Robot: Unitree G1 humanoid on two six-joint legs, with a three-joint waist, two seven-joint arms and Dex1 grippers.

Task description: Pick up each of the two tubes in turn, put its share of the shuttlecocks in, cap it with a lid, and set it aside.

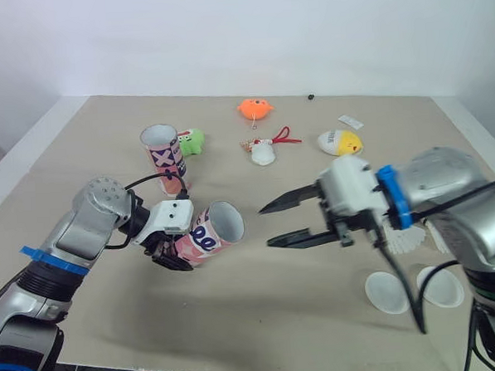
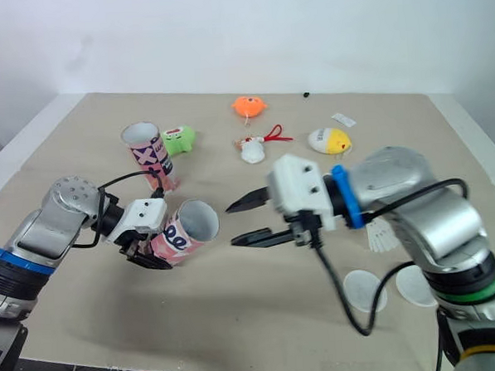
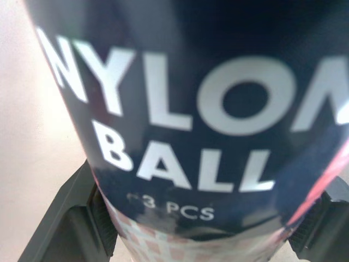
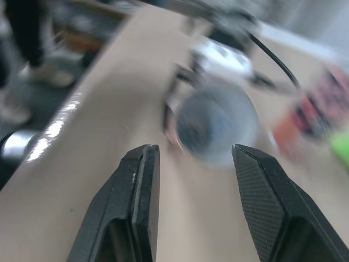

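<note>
On the bench [image 1: 321,331], head view: the left gripper [image 1: 177,243] had its jaws closed around the lower part of one tube [image 1: 216,229], held tilted above the surface with its open mouth turned toward the right gripper [image 1: 266,226]. The right gripper's jaws stood open and held nothing, level with that mouth and a little apart from it. A second tube [image 1: 164,152] stood upright behind the left gripper, mouth up, with a green toy [image 1: 192,141] just beside it. Farther back lay an orange toy [image 1: 255,109], a white toy on a red cord [image 1: 263,153], a yellow-and-white toy [image 1: 340,141] and a small white packet [image 1: 350,122]: four loose items, well apart from both tubes. Two white lids [image 1: 387,292] lay flat, side by side, near the right arm. White shuttlecocks [image 1: 404,242] lay behind the right forearm, which covered part of them; their number could not be told.

Left wrist view: the held tube's wall, printed "NYLON BALL 3 PCS", sat between the two black fingers [image 3: 71,218], which pressed it from both sides.

Right wrist view: the two fingers of the right gripper were spread wide, and the held tube's round mouth appeared between them, blurred, farther along the bench.
</note>
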